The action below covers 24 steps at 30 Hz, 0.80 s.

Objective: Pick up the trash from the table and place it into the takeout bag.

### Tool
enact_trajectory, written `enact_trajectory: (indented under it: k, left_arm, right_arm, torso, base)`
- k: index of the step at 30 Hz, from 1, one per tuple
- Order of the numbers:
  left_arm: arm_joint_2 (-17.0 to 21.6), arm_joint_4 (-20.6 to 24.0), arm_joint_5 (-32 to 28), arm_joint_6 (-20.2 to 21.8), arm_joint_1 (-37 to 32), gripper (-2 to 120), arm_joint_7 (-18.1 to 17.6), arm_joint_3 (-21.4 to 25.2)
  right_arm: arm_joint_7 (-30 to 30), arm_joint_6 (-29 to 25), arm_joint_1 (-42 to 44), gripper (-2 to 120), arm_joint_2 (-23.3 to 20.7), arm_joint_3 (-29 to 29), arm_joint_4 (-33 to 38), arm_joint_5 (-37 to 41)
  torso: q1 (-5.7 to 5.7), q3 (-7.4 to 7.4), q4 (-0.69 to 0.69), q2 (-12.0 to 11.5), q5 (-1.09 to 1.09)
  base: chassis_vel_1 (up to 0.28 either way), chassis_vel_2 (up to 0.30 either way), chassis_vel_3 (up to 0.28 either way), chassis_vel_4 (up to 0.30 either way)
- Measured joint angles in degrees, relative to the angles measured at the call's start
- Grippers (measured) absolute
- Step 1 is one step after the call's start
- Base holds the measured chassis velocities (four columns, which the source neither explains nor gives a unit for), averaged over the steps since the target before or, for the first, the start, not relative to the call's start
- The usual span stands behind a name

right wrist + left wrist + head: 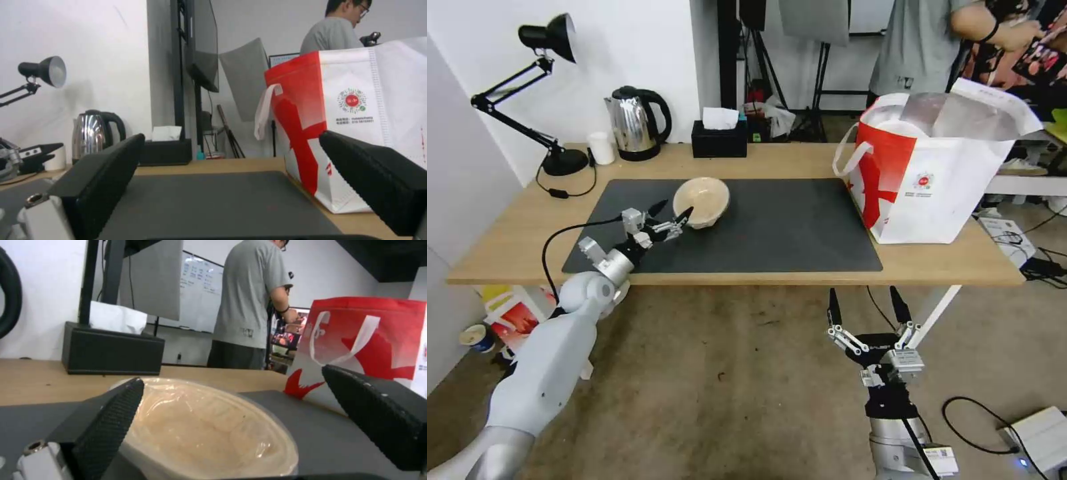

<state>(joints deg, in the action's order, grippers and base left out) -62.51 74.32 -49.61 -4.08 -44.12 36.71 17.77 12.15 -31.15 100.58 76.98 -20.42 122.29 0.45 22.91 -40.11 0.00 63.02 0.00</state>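
Matt grey mat; light-wood table; glossy film-lined paper bowl.

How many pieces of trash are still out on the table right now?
1: the beige paper bowl on the dark mat, with the open left gripper at its near rim. Anything already inside the takeout bag is hidden.

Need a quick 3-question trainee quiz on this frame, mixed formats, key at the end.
1. True or false: the left end effector is shut on the beige paper bowl.
2. Where does the takeout bag stand? A) on the dark grey mat B) on the table beside the mat C) on the floor
3. Fill in: the right end effector is held open just beyond the table's ____ edge.

Key: 1 false, it is open at the bowl's rim; 2 B; 3 front.
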Motion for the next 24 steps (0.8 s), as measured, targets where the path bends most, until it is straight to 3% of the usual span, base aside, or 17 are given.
enact_trajectory:
  k: [13, 20, 24]
  left_arm:
    - [0.97, 0.59, -0.68, 0.59, 0.5, 100, -1.06, -0.5]
    - [8.03, 7.77, -4.65, 3.25, -6.47, 100, -5.66, 5.02]
    - [7.88, 8.78, -8.27, 4.9, -8.76, 100, -8.53, 6.32]
  right_arm:
    - [0.0, 0.0, 0.0, 100, 0.0, 0.0, 0.0, 0.0]
    - [0.0, 0.0, 0.0, 100, 0.0, 0.0, 0.0, 0.0]
    - [0.0, 0.0, 0.0, 100, 0.0, 0.0, 0.0, 0.0]
  torso:
    - [0.0, 0.0, 0.0, 0.0, -0.02]
    - [0.0, 0.01, 0.03, 0.0, 0.0]
    - [0.0, 0.01, 0.01, 0.0, -0.01]
  base:
    - [0.0, 0.0, 0.0, 0.0]
    - [0.0, 0.0, 0.0, 0.0]
    - [0.0, 0.0, 0.0, 0.0]
